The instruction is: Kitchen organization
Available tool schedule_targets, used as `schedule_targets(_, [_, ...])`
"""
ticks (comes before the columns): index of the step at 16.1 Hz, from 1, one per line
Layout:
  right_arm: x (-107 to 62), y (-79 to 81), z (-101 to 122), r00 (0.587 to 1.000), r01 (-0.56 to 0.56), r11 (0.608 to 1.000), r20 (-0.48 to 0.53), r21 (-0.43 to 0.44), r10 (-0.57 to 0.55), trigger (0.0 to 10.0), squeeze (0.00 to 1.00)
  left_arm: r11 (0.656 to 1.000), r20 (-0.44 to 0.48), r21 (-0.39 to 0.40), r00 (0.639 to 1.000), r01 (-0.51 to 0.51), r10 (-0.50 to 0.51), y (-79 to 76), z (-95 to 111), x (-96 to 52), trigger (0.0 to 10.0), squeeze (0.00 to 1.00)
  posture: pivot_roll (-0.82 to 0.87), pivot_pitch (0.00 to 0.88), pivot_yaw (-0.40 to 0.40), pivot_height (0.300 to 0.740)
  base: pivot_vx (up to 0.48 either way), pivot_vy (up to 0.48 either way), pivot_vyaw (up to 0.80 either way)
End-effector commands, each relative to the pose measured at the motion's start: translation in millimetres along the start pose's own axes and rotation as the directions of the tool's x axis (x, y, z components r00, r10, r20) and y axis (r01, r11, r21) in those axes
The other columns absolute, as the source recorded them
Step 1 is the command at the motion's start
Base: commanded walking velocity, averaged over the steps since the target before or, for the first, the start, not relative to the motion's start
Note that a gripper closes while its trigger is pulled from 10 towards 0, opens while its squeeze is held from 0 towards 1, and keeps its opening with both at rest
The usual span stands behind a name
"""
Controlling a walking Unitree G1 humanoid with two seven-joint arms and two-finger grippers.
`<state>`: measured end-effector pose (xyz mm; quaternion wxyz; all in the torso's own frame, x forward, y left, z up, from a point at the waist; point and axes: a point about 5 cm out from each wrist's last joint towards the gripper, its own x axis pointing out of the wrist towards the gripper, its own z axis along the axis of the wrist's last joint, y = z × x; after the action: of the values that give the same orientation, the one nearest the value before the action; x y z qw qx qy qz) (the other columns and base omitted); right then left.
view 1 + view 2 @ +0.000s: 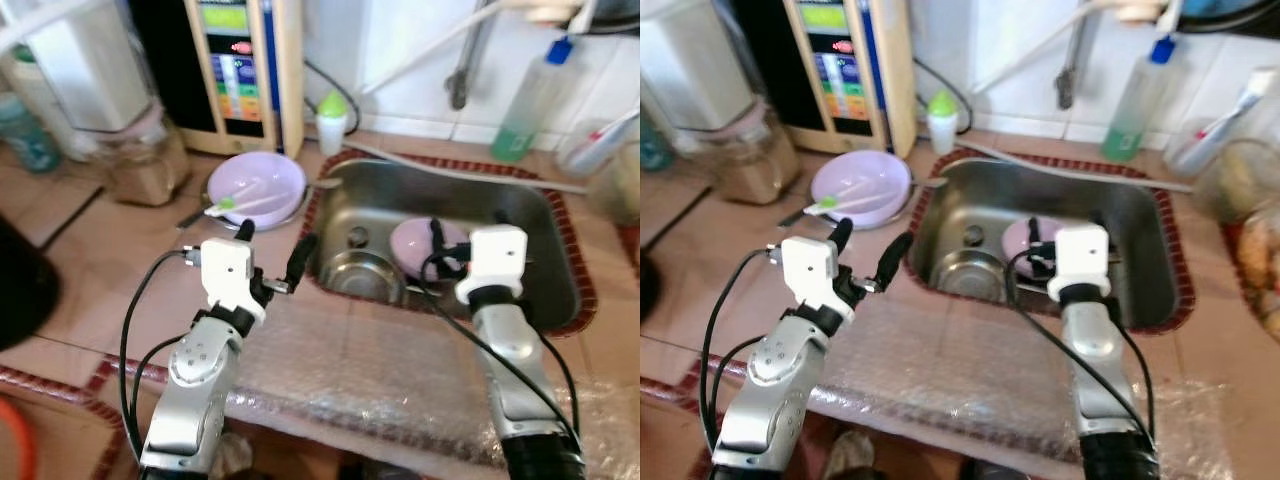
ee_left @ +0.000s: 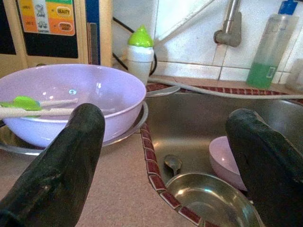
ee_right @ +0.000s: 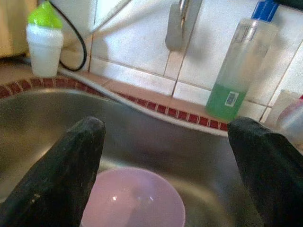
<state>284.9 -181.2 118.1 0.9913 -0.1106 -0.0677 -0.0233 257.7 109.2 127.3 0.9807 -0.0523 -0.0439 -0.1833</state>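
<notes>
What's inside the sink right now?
In the sink: a small purple bowl, a steel bowl and a spoon lying near it. The right gripper hovers open over the purple bowl, and its arm hides part of the basin floor.

tiled counter [image 1: 90, 280] bears lavender bowl [image 1: 262, 182], jar [image 1: 140, 160], bubble wrap [image 1: 380, 380].

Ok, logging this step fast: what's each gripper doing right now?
Left gripper: open, holding nothing, over the counter beside the large purple bowl.
Right gripper: open, holding nothing, above the small purple bowl in the sink.
</notes>
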Motion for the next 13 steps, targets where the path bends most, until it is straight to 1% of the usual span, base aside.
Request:
schedule_targets(1, [0.5,3.6,3,1.000,-0.009,1.000,0.011,0.003,0.009,10.0,0.00,1.000,0.008,0.009,1.000,-0.007,0.007,3.2,3,-1.1,10.0,0.00,-0.05,0.027,0.034,0.740,0.000,-0.326,0.00])
schedule_targets(6, [-2.0,3.3,0,1.000,-0.007,1.000,0.001,0.004,0.007,10.0,0.00,1.000,0.010,0.006,1.000,-0.024,0.024,5.2,3,-1.4,10.0,0.00,-0.05,0.025,0.036,0.740,0.000,0.000,0.00])
schedule_targets(10, [-1.3,6.2,0,1.000,-0.024,1.000,0.003,0.003,0.024,10.0,0.00,0.995,0.002,0.039,0.995,-0.097,0.097,14.4,0,-6.6,10.0,0.00,-0.04,0.029,0.028,0.740,0.000,0.000,0.00])
schedule_targets(12, [-1.4,11.2,3,0.997,-0.079,0.997,0.014,0.018,0.078,10.0,0.00,0.986,-0.007,0.071,0.988,-0.151,0.152,21.2,-1,-10.0,10.0,0.00,-0.03,0.033,0.027,0.740,0.000,0.000,0.00])
schedule_targets(13, [-2.3,14.6,4,0.995,-0.098,0.995,0.020,0.025,0.097,10.0,0.00,0.983,-0.018,0.080,0.986,-0.166,0.168,24.6,-3,-10.7,10.0,0.00,-0.03,0.034,0.029,0.740,0.000,0.000,0.49])
